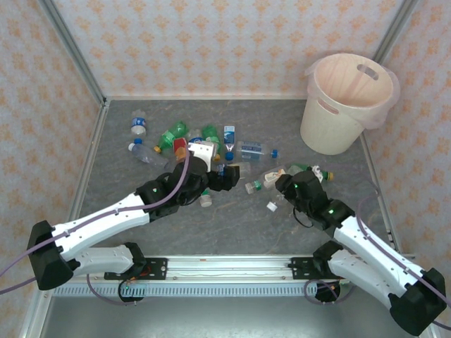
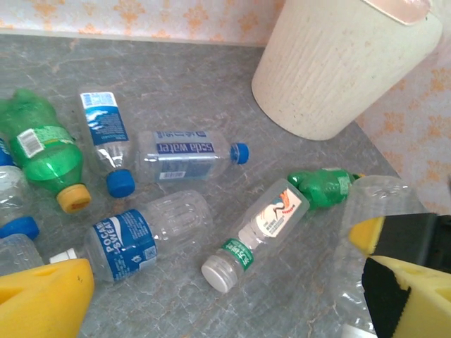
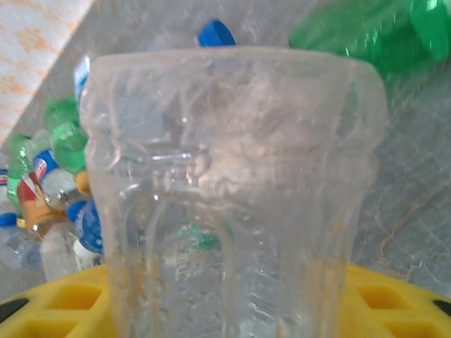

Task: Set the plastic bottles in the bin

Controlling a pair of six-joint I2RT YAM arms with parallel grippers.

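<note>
Bin: the pale cream bin (image 1: 345,105) stands upright at the far right corner of the grey surface (image 1: 239,225), well apart from both arms. In the left wrist view its ribbed wall (image 2: 338,63) rises at the top right.

Plastic bottles: the plastic bottles (image 1: 211,134) lie scattered across the middle of the surface, from the far left to near the right arm.

Left claw: the left claw (image 1: 229,176) hovers over the middle of the scatter. Its yellow fingers (image 2: 42,296) stand wide apart at the two lower corners of its own view, gripping nothing.

Below the left claw: a clear soda water bottle (image 2: 184,153) with a blue cap, a Pocari Sweat bottle (image 2: 141,236), a green bottle with a yellow cap (image 2: 46,148) and a clear bottle with a white cap (image 2: 261,232) all lie flat on their sides.

Right claw: the right claw (image 1: 285,182) is low over the surface, right of centre. It is clamped on a crumpled clear bottle (image 3: 232,197), which sits between its yellow pads (image 3: 56,310).

Behind the held bottle: a blurred green bottle (image 3: 366,32) lies on the surface.
</note>
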